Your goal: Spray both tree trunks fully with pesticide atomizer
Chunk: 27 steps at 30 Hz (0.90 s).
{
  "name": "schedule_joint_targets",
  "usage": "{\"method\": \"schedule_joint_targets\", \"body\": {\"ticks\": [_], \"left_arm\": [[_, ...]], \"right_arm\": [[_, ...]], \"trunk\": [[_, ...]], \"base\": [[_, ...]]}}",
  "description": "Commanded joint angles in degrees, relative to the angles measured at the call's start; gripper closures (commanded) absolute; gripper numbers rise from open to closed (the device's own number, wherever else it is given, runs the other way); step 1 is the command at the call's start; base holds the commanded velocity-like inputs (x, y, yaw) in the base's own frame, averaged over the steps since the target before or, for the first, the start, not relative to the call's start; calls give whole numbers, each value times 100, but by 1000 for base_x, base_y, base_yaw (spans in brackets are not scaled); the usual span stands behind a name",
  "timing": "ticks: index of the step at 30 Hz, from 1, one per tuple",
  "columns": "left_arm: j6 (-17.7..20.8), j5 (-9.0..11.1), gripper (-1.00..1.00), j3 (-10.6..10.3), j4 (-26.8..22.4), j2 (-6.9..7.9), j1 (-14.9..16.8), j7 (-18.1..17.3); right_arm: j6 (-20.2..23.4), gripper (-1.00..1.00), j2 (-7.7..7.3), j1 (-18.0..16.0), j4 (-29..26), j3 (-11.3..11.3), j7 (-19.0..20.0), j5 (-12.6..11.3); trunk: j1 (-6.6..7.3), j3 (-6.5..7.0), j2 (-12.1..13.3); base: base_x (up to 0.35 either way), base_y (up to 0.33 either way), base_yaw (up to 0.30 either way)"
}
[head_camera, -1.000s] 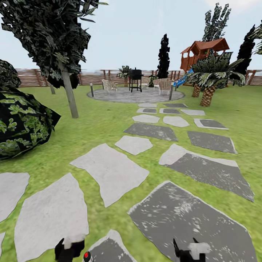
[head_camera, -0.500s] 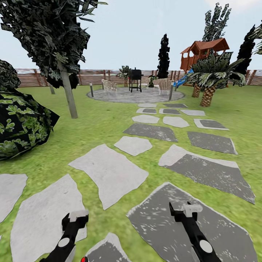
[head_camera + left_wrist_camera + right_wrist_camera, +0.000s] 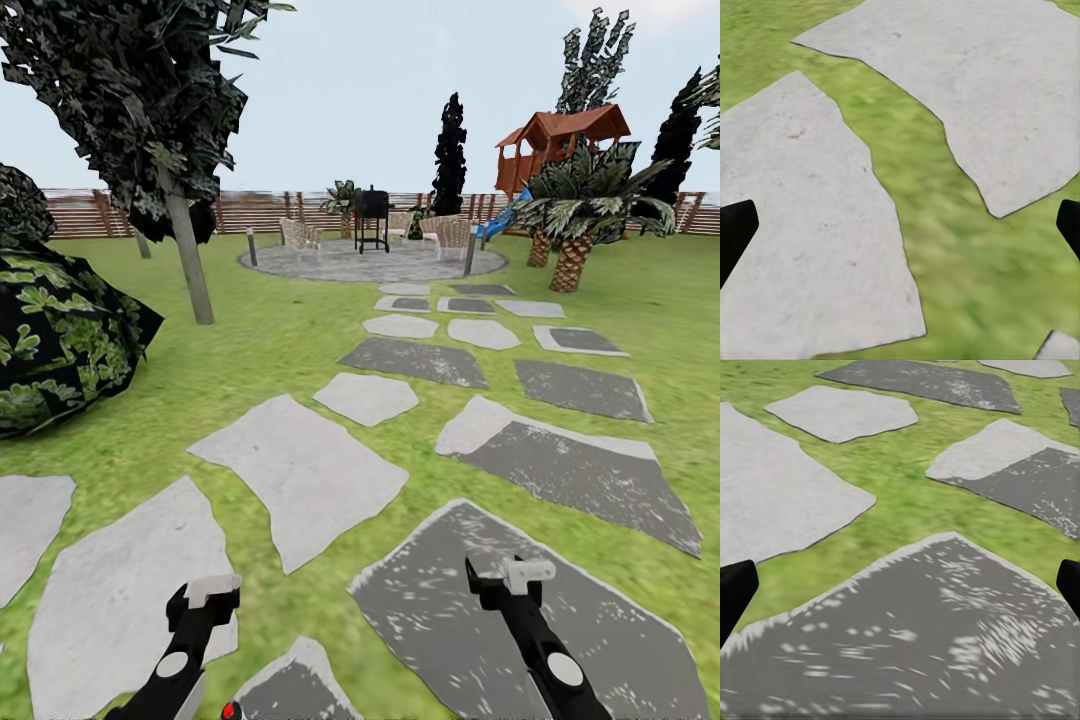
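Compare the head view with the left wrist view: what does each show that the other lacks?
Head view: the black barbecue grill on the round grey paved patio, the brown slatted wooden fence, the red-roofed wooden playhouse, and the right gripper. Left wrist view: the left gripper's black fingertips spread wide, seen close. Both: pale grey stepping stones and green grass lawn.

Flat stepping stones [image 3: 300,470] ahead lie open; bush [image 3: 60,345] crowds left.
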<state>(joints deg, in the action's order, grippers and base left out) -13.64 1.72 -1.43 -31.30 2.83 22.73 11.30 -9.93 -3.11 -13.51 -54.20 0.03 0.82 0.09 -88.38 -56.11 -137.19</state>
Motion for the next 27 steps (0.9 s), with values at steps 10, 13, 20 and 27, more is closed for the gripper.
{"method": "schedule_joint_targets", "body": {"ticks": [10,13,20,27], "left_arm": [[-2,21,-100,-35,11,1,3,21],[-12,21,-100,-36,76,-1,3,22],[-39,21,-100,-27,302,-6,8,22],[-49,21,-100,-15,335,-9,12,22]], "right_arm": [[35,-100,4,-3,-290,7,15,-2],[40,-100,4,-3,-311,9,15,-1],[44,-100,6,-3,-323,11,7,-1],[44,-100,13,-3,-328,5,-3,1]], "trunk": [[-219,-185,-404],[-285,-239,-525],[-342,-385,-612],[-360,-541,-621]], "base": [[0,0,0],[0,0,0],[0,0,0],[0,0,0]]}}
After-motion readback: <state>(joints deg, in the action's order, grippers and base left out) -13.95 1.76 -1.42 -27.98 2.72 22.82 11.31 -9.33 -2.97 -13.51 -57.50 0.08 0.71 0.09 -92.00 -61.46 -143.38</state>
